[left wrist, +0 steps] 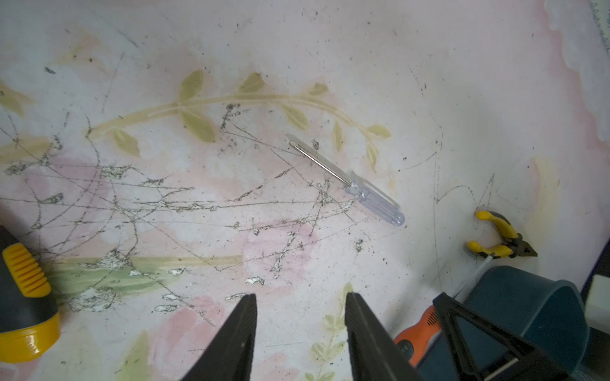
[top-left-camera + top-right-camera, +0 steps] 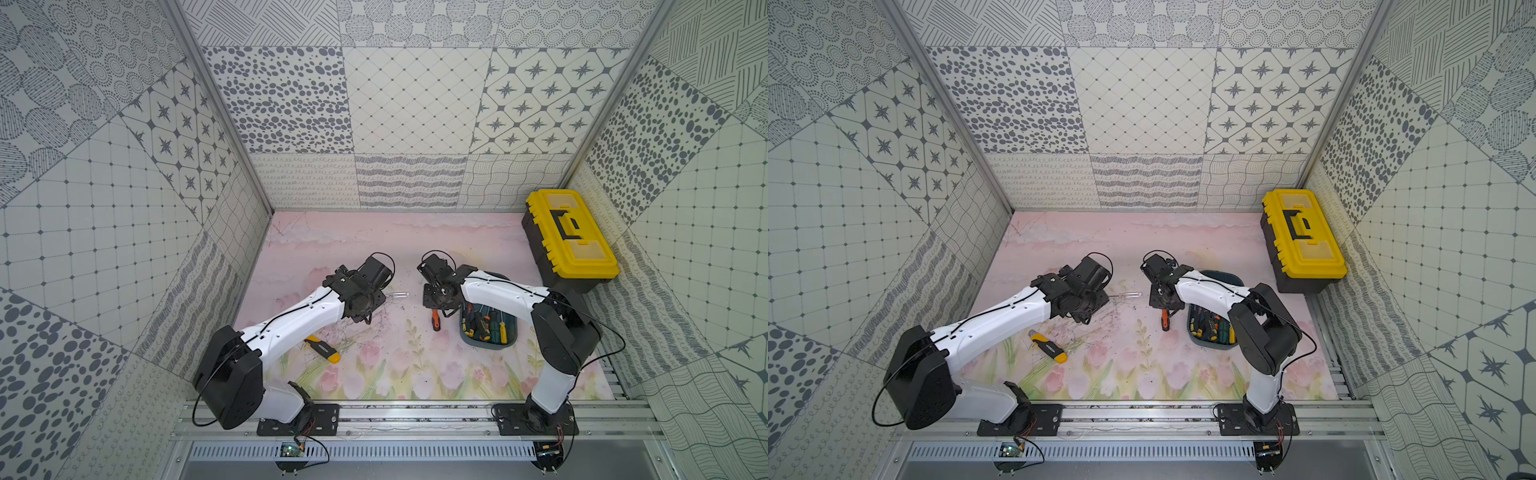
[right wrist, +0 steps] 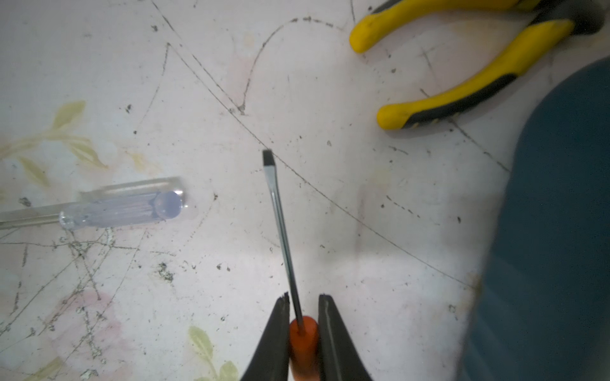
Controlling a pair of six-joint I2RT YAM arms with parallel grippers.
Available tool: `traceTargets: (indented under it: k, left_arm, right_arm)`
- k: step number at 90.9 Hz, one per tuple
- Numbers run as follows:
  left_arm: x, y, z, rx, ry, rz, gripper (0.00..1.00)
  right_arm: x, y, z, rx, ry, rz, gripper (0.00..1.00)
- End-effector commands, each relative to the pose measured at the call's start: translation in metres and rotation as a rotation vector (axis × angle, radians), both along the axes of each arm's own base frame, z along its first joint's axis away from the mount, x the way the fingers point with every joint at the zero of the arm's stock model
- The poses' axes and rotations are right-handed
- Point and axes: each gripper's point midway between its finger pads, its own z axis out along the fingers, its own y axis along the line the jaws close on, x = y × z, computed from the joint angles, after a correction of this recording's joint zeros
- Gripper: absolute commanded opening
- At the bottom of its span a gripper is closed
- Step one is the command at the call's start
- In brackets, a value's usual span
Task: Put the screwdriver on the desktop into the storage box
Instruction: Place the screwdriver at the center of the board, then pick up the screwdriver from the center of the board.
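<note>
An orange-handled screwdriver [image 3: 302, 333] points its flat tip across the pink flowered desktop [image 2: 395, 249]. My right gripper [image 3: 303, 298] is shut on the handle just behind the shaft. In both top views the handle [image 2: 434, 321] [image 2: 1165, 323] sticks out below that gripper [image 2: 436, 305], just left of the teal storage box [image 2: 486, 341] [image 3: 561, 231]. A clear-handled screwdriver [image 1: 373, 198] [image 2: 397, 295] lies flat between the two arms. My left gripper [image 1: 300, 297] hangs open over bare scratched desktop, short of the clear screwdriver, with nothing between its fingers.
Several screwdrivers [image 2: 484, 324] lie inside the storage box. Yellow-handled pliers [image 3: 462, 66] [image 1: 498, 237] lie just beyond it. A yellow-and-black utility knife [image 2: 322, 347] rests under the left forearm. A black toolbox with a yellow lid [image 2: 569, 237] stands at the back right by the wall.
</note>
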Motion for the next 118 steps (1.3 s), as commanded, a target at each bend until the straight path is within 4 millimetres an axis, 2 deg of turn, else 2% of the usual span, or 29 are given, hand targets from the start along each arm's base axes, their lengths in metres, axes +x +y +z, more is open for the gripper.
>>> traceTargets:
  k: [1, 15, 50, 65, 79, 86, 96, 118]
  left_arm:
    - [0.001, 0.001, 0.001, -0.006, -0.005, 0.009, 0.48]
    - [0.001, -0.001, 0.0, -0.007, -0.001, 0.004, 0.48]
    - [0.001, 0.0, -0.004, -0.003, 0.011, -0.002, 0.48]
    - [0.002, 0.0, -0.003, -0.002, 0.008, -0.005, 0.48]
    - [0.003, 0.001, -0.002, -0.001, 0.004, -0.008, 0.48]
    - [0.002, 0.001, -0.002, -0.001, 0.005, -0.008, 0.48]
    - [0.002, 0.003, -0.003, 0.002, 0.007, -0.006, 0.48]
    - [0.002, 0.002, -0.004, -0.007, 0.008, -0.007, 0.48]
  right_arm:
    - [0.007, 0.007, 0.017, 0.031, -0.045, 0.011, 0.0]
    - [0.007, 0.006, 0.015, 0.029, -0.04, 0.01, 0.0]
    - [0.004, 0.008, -0.026, -0.012, 0.041, 0.016, 0.0]
    - [0.001, 0.007, -0.034, -0.026, 0.062, 0.026, 0.0]
    - [-0.001, 0.006, -0.027, -0.022, 0.056, 0.038, 0.33]
    - [-0.004, 0.004, -0.022, -0.03, 0.059, 0.047, 0.41]
    - [-0.012, 0.001, -0.02, -0.033, 0.08, 0.063, 0.46]
    - [-0.025, 0.0, -0.031, -0.028, 0.138, 0.082, 0.43]
